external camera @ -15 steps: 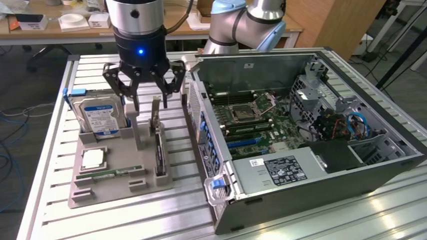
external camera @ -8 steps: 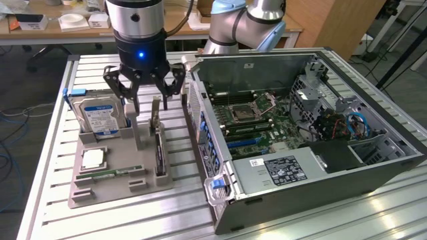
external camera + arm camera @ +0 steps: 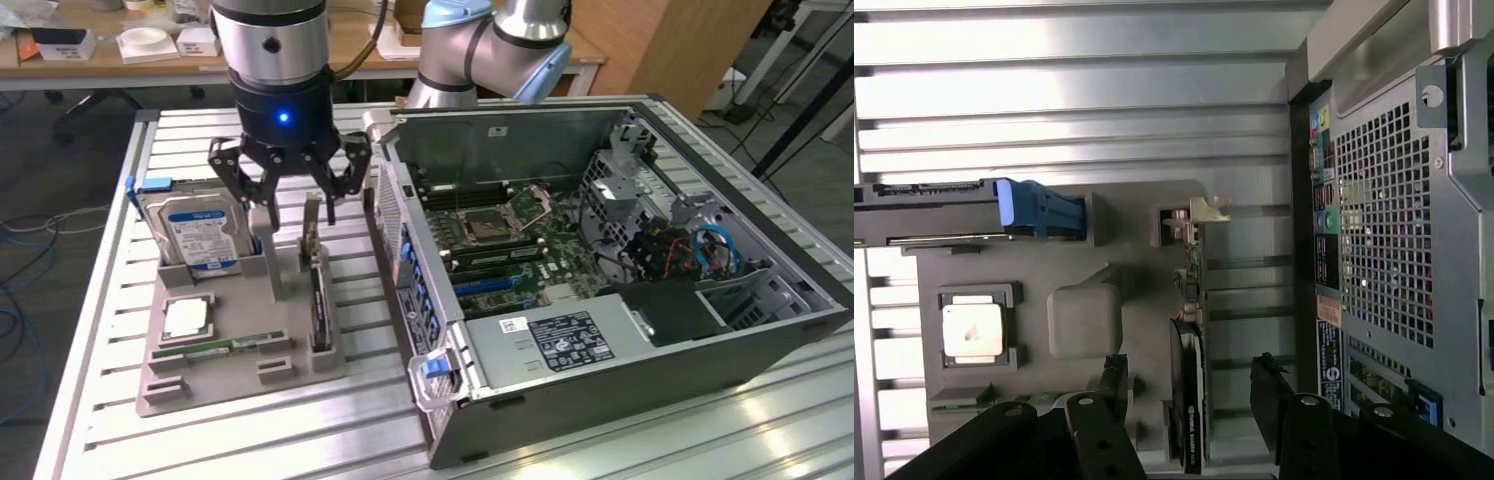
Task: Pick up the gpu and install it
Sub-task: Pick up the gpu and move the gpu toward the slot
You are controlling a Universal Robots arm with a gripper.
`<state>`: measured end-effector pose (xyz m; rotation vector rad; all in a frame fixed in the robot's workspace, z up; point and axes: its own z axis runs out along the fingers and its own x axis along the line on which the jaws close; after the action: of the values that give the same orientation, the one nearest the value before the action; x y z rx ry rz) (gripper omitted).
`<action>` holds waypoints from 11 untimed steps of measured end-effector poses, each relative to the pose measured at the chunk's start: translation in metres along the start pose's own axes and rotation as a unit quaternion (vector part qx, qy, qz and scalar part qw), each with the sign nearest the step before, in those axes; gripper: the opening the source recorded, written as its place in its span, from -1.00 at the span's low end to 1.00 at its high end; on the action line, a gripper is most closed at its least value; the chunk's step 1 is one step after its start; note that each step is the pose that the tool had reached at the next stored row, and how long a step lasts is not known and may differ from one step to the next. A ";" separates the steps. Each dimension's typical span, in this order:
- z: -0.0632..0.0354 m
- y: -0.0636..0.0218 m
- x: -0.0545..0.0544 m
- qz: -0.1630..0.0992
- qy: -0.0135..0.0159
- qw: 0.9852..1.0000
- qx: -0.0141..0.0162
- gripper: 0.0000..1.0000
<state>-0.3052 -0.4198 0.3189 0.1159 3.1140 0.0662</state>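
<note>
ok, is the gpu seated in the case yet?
No, the gpu stands on edge in the grey holder outside the case, with the open fingers over it.

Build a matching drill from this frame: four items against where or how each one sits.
Items
1. gpu
2. hard drive
3. processor chip
4. gripper

Places or states
A. lying flat in a square recess of the grey tray
B. open, above the tray
C. on edge in the tray slot nearest the computer case
D. upright in the tray, blue-white label showing

Pairs: 1-C, 2-D, 3-A, 4-B
</note>
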 end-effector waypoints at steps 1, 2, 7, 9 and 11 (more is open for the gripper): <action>0.0006 -0.0002 0.000 0.000 0.000 1.000 0.000 0.22; 0.0013 -0.0003 0.000 0.000 0.000 1.000 0.000 0.22; 0.0044 -0.0011 0.000 0.000 0.000 1.000 0.000 0.22; 0.0057 -0.0014 0.000 0.000 0.000 1.000 0.000 0.22; 0.0069 -0.0017 0.000 0.000 0.000 1.000 0.000 0.22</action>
<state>-0.3052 -0.4212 0.3118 0.1159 3.1141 0.0662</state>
